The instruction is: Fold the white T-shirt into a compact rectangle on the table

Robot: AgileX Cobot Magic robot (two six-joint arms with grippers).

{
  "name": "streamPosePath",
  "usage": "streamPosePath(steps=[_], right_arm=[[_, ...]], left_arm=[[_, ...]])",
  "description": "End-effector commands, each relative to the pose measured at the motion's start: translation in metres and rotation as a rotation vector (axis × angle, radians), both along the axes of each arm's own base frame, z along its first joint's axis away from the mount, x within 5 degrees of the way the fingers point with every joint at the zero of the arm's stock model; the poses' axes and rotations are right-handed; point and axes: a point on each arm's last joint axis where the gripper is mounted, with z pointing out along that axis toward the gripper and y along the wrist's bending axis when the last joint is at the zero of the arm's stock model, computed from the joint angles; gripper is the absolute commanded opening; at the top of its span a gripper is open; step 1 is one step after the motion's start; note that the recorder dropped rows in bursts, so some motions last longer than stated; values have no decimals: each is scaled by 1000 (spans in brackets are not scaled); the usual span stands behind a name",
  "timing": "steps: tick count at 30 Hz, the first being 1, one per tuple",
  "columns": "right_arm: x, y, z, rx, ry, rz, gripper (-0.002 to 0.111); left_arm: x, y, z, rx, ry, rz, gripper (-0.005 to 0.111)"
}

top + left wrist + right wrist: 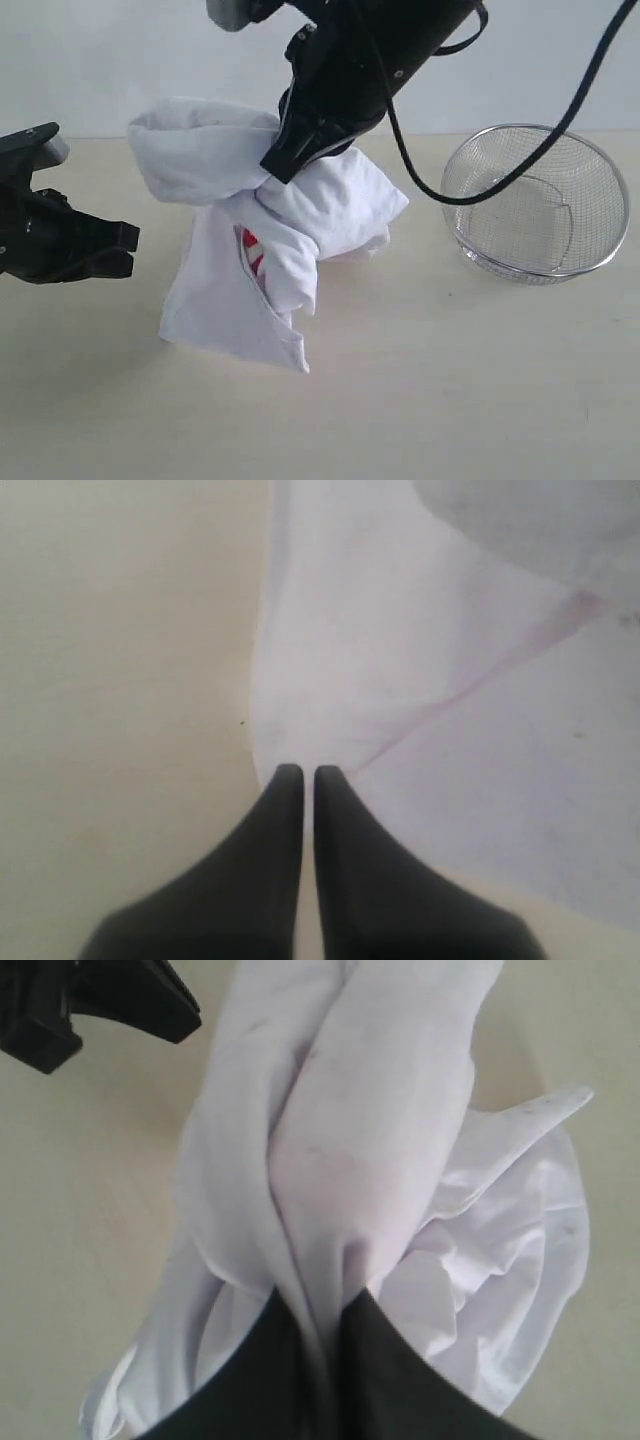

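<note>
right tool [275, 165] tight on the bunched white t-shirt [340, 210], left tool [130, 250] closed, empty, beside it

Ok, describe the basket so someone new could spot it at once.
Start with the broad pale beige table. On its right side in the exterior view, beside the bunched white cloth T-shirt, stands a round silver wire-mesh basket. It is the only shiny, see-through metal thing there.
</note>
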Motion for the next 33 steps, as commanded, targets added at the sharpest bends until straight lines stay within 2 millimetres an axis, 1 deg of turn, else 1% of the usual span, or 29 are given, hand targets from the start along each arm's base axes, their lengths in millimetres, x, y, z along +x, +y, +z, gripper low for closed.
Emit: streamPosePath(steps=[1,3,5,8,10,13,16,20,23,25,29,33], right_arm=[[-19,-11,37,49,-83,1,0],[-30,-17,48,49,-83,13,0],[-41,-21,50,36,-10,18,0],[-48,-19,57,95,0,39,0],[-53,-21,63,108,-10,41,0],[-53,-22,64,101,-15,33,0],[-53,-28,60,45,13,-16,0],[-50,-33,56,-7,19,-73,0],[-50,-33,56,-9,28,-73,0],[-51,-33,56,-4,31,-74,3],[-51,-34,56,-17,31,-74,19],[-50,-38,54,-52,50,-118,31]], left_arm=[[0,-1,0,-14,-3,-1,4],[0,-1,0,-11,-7,3,4],[0,-1,0,-11,-7,3,4],[1,0,0,13,-26,-28,4],[2,-3,-1,-4,-33,-65,4],[5,-11,7,-68,-89,-121,4],[6,-19,16,-164,-90,-169,4],[10,-19,19,-203,-124,-116,4],[11,-22,23,-229,-178,-152,4],[12,-24,26,-256,-195,-156,4],[12,-24,26,-259,-198,-150,4],[11,-29,26,-304,-195,-200,4]])
